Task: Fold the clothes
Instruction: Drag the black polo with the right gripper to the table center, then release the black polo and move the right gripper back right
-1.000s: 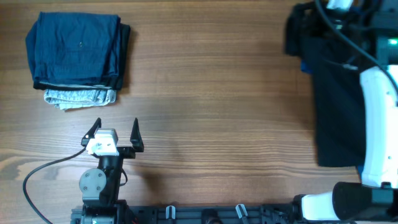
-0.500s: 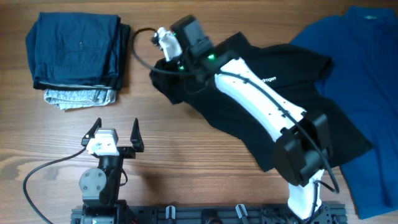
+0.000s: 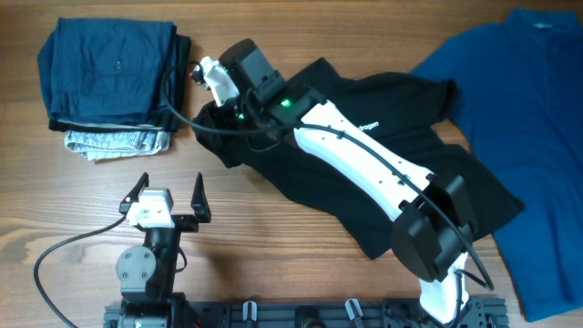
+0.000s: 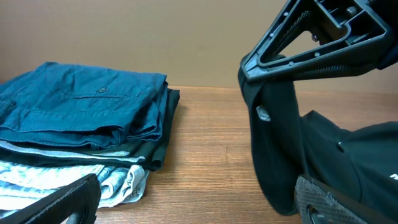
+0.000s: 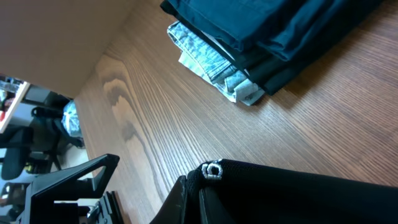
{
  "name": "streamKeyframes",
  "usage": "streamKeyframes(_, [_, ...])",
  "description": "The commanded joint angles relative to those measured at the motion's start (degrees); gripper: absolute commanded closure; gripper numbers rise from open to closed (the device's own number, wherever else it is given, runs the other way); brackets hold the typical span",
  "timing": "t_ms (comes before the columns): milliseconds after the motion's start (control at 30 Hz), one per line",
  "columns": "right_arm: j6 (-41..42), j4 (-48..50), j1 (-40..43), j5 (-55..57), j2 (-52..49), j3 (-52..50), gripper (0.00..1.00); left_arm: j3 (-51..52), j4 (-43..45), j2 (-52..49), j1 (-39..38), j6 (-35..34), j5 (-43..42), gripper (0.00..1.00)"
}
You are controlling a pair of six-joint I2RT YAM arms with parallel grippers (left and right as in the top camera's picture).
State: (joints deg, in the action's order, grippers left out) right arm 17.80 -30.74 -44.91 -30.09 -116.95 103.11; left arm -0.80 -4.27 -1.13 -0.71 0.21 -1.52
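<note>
Across the middle of the worktop (image 3: 273, 251), found the black polo shirt (image 3: 401, 100) sprawled and rumpled, with white chest lettering (image 3: 369, 128) facing up and one end drawn toward the far left. Caught the right gripper (image 5: 188, 201) squeezed tight on that end, pinching dark fabric between its fingers, with a small white mark (image 5: 211, 169) just beside the grip. From the left wrist view, saw the cloth hanging from that gripper in a long fold, draping down toward the wood. Tracked the right arm reaching diagonally over the shirt from the near right edge, covering much of the chest.

Spotted the left gripper (image 3: 168, 189) parked near the front left, spread wide and holding nothing, just short of the shirt's nearest edge and touching no cloth.

Noted the bright blue shirt (image 3: 533, 118) lying flat at the far right, meeting the black one along its edge; could not tell which lay on top there.

Picked out a folded pile (image 3: 114, 77) at the far left corner: dark blue garments on top, a pale patterned one (image 3: 118, 142) peeking out underneath, lying apart from the gripped end.
</note>
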Motion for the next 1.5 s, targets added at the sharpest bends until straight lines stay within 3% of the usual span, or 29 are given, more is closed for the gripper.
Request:
streamKeyframes(0, [0.3,1.1,-1.8,2.3,0.0,0.6,0.96,0.4,0.0,0.0,-0.3,1.1,0.3,0.00])
streamKeyframes(133, [0.1,1.4,-2.0,2.3,0.0,0.7,0.32,0.4,0.0,0.0,-0.3,1.1,0.3,0.00])
streamKeyframes(167, [-0.4,1.6,-1.4,2.1,0.4,0.7,0.22,0.4,0.0,0.0,-0.3,1.1,0.3,0.00])
streamKeyframes(367, [-1.1,-2.6,11.2,1.4,10.3,1.1,0.15,0.4,0.0,0.0,-0.3,1.1,0.3,0.00])
streamKeyframes(500, [0.0,-5.4,17.9,-6.4,13.9,1.1,0.15,0.4,0.0,0.0,-0.3,1.1,0.3,0.00])
streamKeyframes(600, [-0.3,-10.8,20.8,1.0,14.1,1.1,0.15,0.4,0.0,0.0,-0.3,1.1,0.3,0.00])
streamKeyframes(633, [-1.4,-13.9,22.2,5.0,14.1,1.1,0.16,0.4,0.0,0.0,-0.3,1.1,0.3,0.00])
streamKeyframes(767, [-2.9,-24.6,30.1,27.7,13.9,1.0,0.65,0.4,0.0,0.0,-0.3,1.1,0.3,0.00])
streamKeyframes(900, [-8.0,-26.3,38.6,34.1,12.1,0.5,0.96,0.4,0.0,0.0,-0.3,1.1,0.3,0.00])
streamKeyframes(1133, [-10.3,-24.4,51.7,28.7,1.3,0.3,0.96,0.4,0.0,0.0,-0.3,1.1,0.3,0.00])
streamKeyframes(1467, [-10.1,-19.4,58.7,22.5,-10.1,0.3,0.96,0.4,0.0,0.0,-0.3,1.1,0.3,0.00])
